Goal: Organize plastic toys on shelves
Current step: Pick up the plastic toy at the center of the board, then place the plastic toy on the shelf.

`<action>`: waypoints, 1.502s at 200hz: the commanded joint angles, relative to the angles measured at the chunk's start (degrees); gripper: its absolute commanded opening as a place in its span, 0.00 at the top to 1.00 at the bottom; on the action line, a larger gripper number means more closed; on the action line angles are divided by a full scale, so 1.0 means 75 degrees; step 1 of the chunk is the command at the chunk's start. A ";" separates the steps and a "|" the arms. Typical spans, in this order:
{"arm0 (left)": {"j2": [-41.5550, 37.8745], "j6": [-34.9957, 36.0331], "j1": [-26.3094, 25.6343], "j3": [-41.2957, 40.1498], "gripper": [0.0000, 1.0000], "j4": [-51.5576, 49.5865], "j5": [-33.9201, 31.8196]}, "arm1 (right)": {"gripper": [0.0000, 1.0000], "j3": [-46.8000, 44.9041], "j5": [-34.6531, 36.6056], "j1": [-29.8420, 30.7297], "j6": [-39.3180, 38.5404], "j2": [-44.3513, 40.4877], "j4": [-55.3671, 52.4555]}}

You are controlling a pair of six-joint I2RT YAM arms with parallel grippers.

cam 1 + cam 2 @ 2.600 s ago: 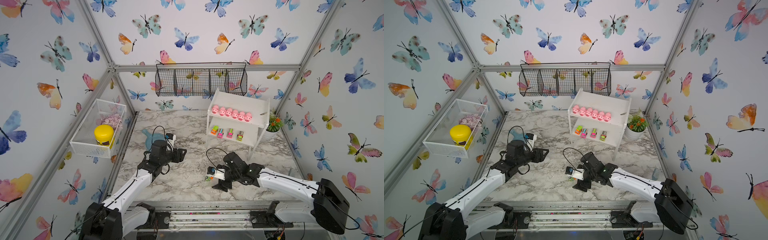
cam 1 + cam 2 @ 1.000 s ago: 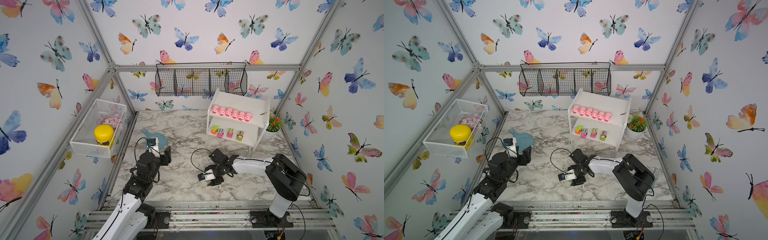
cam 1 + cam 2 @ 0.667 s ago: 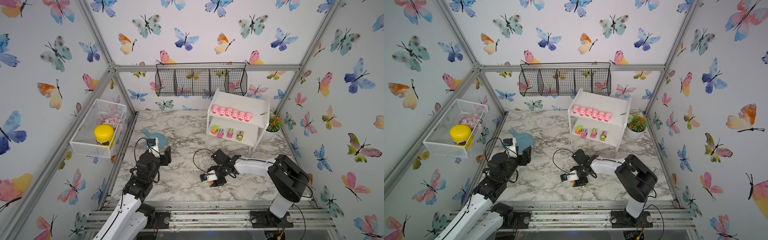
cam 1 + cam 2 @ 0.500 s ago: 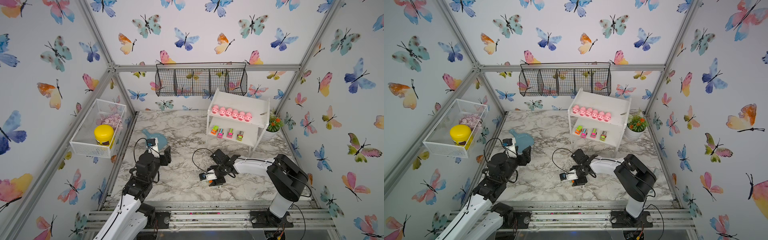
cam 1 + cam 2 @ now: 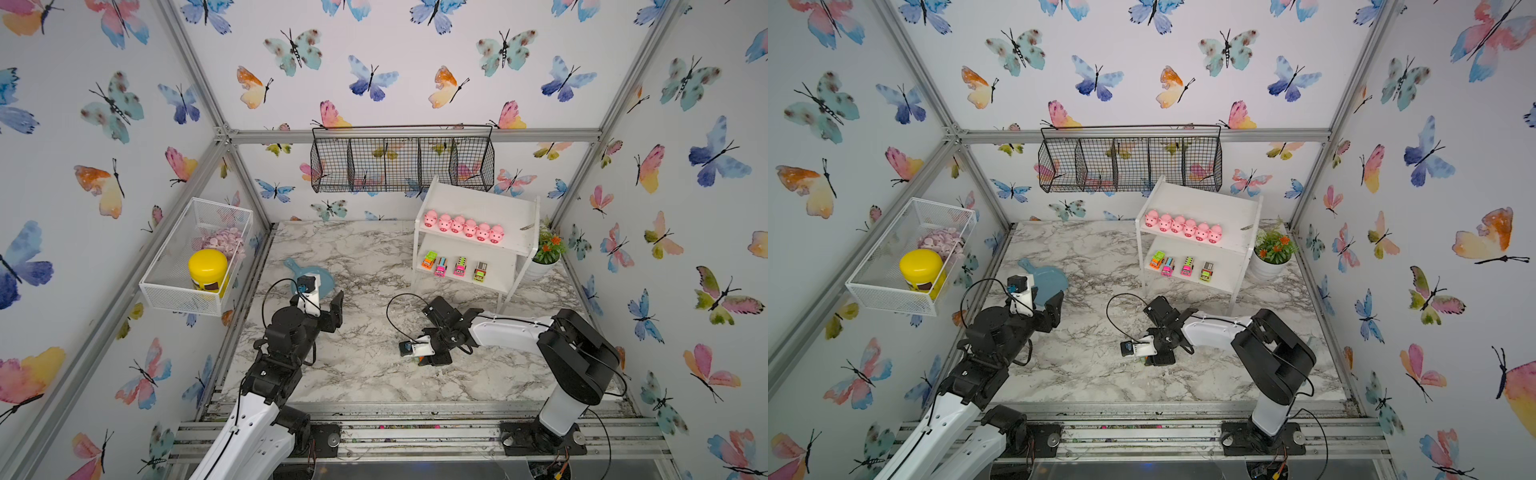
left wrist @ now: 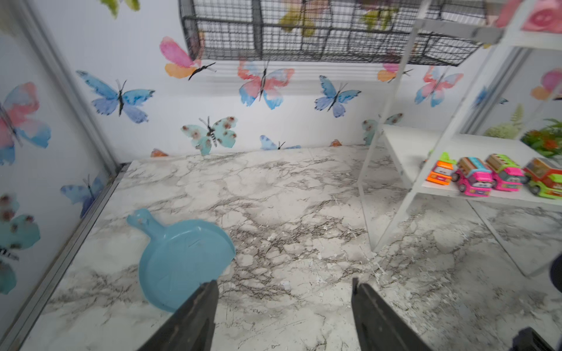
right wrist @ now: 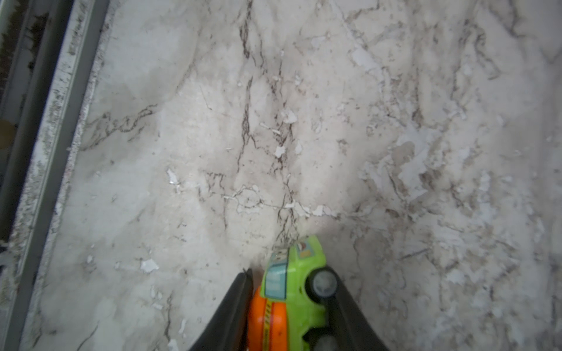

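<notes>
Left gripper (image 6: 282, 284) gapes (held aloft); right gripper (image 7: 290, 275) low, jaws clamped.

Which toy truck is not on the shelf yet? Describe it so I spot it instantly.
From the white shelf at the back, come forward over the marble table to the right hand. Between its fingers is a lime-green and orange truck, the only truck off the shelf.

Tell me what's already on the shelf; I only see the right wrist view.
Observer: Four toy trucks line the white shelf's lower board.
Operator: And the top board?
Observer: Six pink pigs in a row.
Operator: The right tool has the green and orange truck; where's the left tool?
Observer: Open, empty, raised over the marble tabletop near the blue pan-shaped dish.
</notes>
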 commanded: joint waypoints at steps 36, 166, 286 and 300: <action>-0.0920 0.5786 -0.0032 0.0118 0.26 -0.0942 0.5894 | 0.66 -0.0331 -0.1140 -0.0210 0.0834 -0.2006 -0.0663; 0.1070 1.0361 -0.3368 0.0046 0.32 -0.1511 0.5716 | 0.65 -0.0090 -0.4311 -0.0340 0.1120 -0.2455 -0.2107; 0.2302 0.9918 -0.4471 -0.0549 0.36 0.0815 0.3150 | 0.65 0.0468 -0.5047 -0.0340 0.0715 -0.1562 -0.2630; 0.2294 0.9905 -0.4588 -0.0594 0.37 0.0797 0.3177 | 0.65 0.0476 -0.5058 -0.0340 0.0726 -0.1537 -0.2630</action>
